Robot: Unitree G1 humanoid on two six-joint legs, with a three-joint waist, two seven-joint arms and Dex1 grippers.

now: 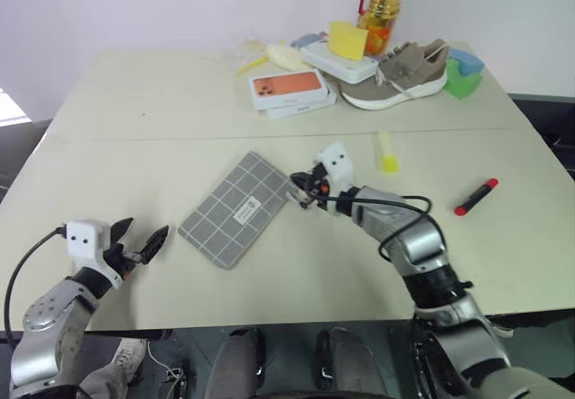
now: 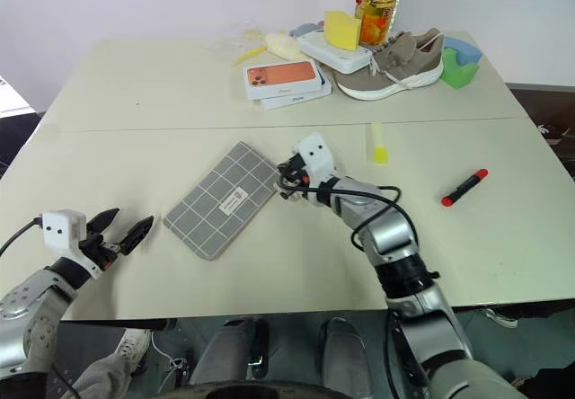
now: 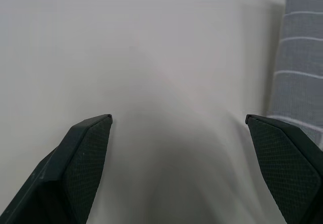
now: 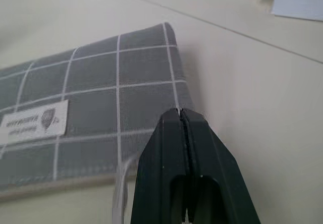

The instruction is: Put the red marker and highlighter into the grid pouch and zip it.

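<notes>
The grid pouch (image 1: pixel 241 208) lies flat at centre frame on the tabletop (image 1: pixel 135 111); soft, limp fabric, it is best worked by its small zipper pull. The right end effector (image 1: pixel 300 193) is pinched closed at the pouch's right edge, seemingly on that pull, while the left end effector (image 1: pixel 142 243) hovers wide open at lower left. The highlighter (image 1: pixel 386 152) and red marker (image 1: pixel 475 197), light, rigid and likely to roll, lie right of centre, best pinched mid-barrel.

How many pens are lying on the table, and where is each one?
2. The yellow highlighter lies just beyond the right gripper, near the table's middle seam. The red marker lies farther to the right, alone. Others may hide in the clutter at the back.
</notes>
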